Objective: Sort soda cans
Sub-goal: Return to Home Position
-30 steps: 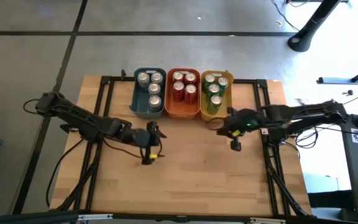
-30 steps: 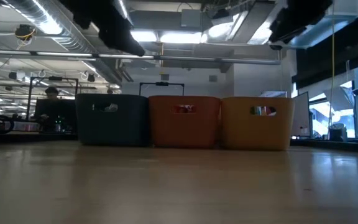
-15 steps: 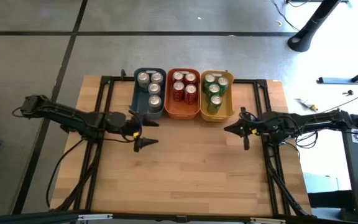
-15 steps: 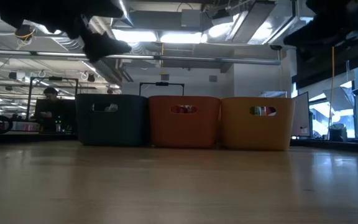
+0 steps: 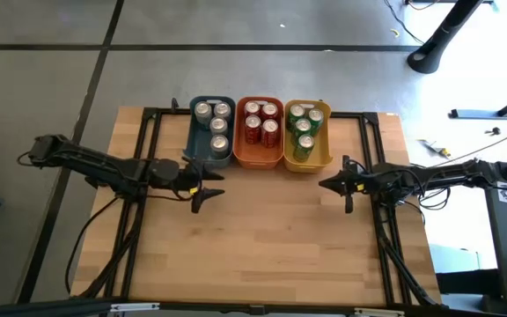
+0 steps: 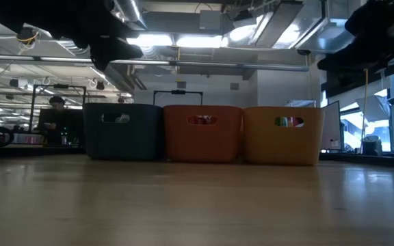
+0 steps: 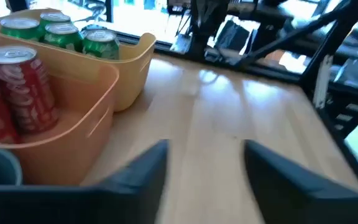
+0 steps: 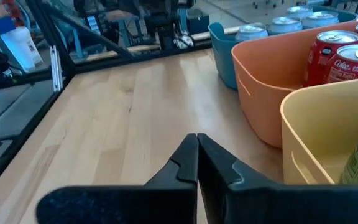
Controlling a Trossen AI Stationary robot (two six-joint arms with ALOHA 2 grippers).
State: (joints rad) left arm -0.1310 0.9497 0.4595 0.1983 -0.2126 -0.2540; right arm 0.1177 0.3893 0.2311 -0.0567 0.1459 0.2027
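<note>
The small cylindrical metal soda cans are all sorted by colour into three plastic bins that stand touching in a row at the far edge of the wooden surface (image 5: 271, 238). The silver cans (image 5: 214, 123) are in the blue-grey bin (image 5: 191, 132), the red cans (image 5: 260, 121) in the orange bin (image 5: 259, 163), and the green cans (image 5: 303, 123) in the yellow bin (image 5: 327, 132). The left gripper (image 5: 208, 188) hangs above the bare surface just in front of the blue-grey bin, with its fingers spread wide and nothing between them. The right gripper (image 5: 324, 185) hangs in front of the yellow bin, empty, with its fingers pressed together. Neither touches a can or a bin. The cans look smooth, thin-walled and likely to dent under a hard squeeze. Packed upright as they are, each would best be taken across its body just under the rim, from above. No can seems left to move.
</note>
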